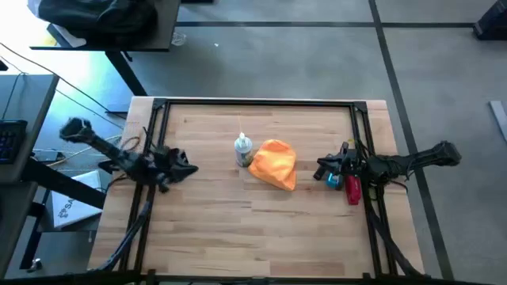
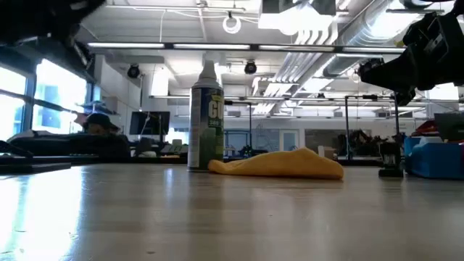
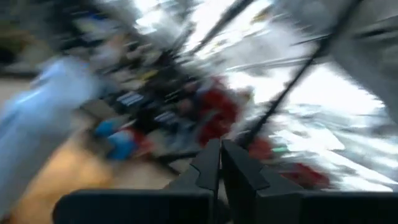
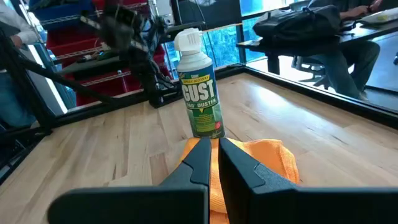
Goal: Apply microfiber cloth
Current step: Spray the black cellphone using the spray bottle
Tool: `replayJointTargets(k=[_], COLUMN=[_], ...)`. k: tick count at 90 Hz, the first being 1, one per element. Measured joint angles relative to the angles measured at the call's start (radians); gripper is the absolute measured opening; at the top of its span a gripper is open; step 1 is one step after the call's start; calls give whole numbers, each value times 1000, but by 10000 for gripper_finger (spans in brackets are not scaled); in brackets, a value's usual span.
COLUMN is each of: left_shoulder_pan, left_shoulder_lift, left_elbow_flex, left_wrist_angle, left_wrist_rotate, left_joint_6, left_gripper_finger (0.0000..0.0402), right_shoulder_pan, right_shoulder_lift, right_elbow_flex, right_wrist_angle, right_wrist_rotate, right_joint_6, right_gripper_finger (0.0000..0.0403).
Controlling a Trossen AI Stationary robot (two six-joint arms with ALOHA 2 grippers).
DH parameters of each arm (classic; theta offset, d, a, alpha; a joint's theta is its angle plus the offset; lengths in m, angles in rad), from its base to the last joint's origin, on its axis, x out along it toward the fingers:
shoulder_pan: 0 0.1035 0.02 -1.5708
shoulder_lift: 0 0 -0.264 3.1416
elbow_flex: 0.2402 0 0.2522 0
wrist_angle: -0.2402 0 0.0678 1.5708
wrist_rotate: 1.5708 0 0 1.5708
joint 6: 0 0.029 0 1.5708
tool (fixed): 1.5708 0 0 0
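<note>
**Facing the cloth from the right**

I have the cloth (image 1: pixel 275 164) lying crumpled near the table's middle, with the duster can (image 1: pixel 242 150) standing just beside it on the left arm's side, apparently touching its edge. My right gripper (image 1: pixel 322 169) hangs above the table near the cloth's other side, fingers pinched together and holding nothing; its wrist view looks straight over the cloth (image 4: pixel 261 162) at the can (image 4: pixel 199 87). The left gripper (image 1: pixel 190 169) is in motion well off toward the left rail, fingers also closed and empty.

To do this well, I judge I should spread the right fingers first, come down on the cloth's near, raised fold, and pinch there, away from the can, so a drag does not tip it.

Room is good: bare wood lies in front of the cloth toward the table's near edge. The frame rails (image 1: pixel 366 134) run close by the right arm.
</note>
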Motion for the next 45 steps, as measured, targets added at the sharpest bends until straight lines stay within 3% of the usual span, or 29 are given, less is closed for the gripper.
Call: replayJointTargets(k=[9,15,34,45], left_shoulder_pan=[-42,-55,-96,-118], left_shoulder_lift=[115,176,333,390], left_elbow_flex=[4,27,211,356], left_wrist_angle=[16,17,0,-180], left_wrist_rotate=[-174,-232,-249,-263], left_joint_6=[-70,-94,59,143], left_gripper_finger=[0,0,0,0], right_shoulder_pan=[0,0,0,0], right_shoulder_lift=[0,0,0,0], right_elbow_flex=[0,0,0,0], right_wrist_angle=[0,0,0,0], right_wrist_rotate=[0,0,0,0], right_joint_6=[0,0,0,0], right_gripper_finger=[0,0,0,0])
